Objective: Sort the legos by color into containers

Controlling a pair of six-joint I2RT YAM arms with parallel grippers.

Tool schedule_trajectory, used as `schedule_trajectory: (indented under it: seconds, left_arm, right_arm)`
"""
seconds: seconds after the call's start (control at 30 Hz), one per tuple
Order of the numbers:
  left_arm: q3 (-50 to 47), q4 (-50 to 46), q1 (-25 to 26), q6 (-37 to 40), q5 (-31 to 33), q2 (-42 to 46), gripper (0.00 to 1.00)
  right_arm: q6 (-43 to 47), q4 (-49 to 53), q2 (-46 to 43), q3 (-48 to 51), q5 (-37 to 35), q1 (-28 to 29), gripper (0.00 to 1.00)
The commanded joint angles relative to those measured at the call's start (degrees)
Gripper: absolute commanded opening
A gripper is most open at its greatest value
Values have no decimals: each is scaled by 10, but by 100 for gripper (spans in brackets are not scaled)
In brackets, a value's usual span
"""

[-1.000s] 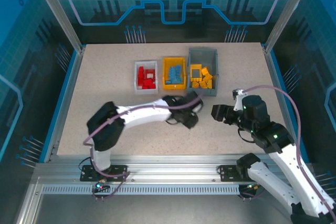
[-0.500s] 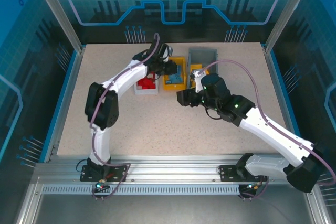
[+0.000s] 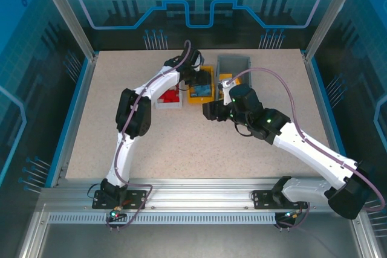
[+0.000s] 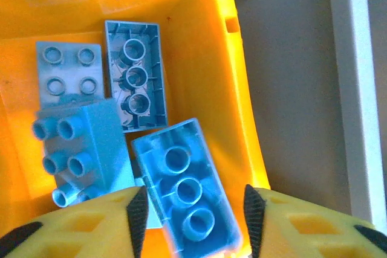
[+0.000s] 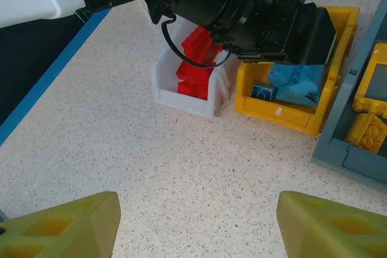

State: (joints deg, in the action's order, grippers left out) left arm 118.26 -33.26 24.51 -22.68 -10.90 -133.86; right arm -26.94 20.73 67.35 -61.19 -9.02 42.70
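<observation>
The left arm and right arm have white link shells with black joint housings; mauve cables trail along them. Fingers are yellow, pads black.

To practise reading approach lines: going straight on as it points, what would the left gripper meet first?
Probably the upturned light-blue plastic brick in the yellow plastic bin.

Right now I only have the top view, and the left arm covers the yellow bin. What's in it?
Observer: Blue legos, at least four.
Operator: Is the left gripper holding one?
Observer: One blue lego sits between its fingers; gripped or not, I cannot tell.
Operator: And the right gripper?
Observer: Open and empty, over bare table.
</observation>
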Motion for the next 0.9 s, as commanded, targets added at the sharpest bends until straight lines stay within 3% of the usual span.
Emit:
schedule_trajectory:
  seconds: [0.0,0.2,0.43,0.8,0.83,0.87]
  left_arm:
    - [1,-2,-4,-11,-20,41,52]
    - [-59,13,-4,-18,12,138,47]
    - [-230,34,-5,-52,53,328,50]
    - [-596,-34,-11,-132,54,763,76]
    - [-610,-47,-11,-134,54,793,79]
    - [-623,-62,-11,-139,55,823,90]
  right_arm:
    - [-6,-16,-11,6,-7,-6,70]
    - [-3,-6,-20,10,-7,-16,70]
    - [17,47,-44,9,7,-69,71]
    - [40,157,-151,62,17,-112,82]
    - [36,164,-162,71,12,-112,91]
    - [31,171,-176,81,8,-113,100]
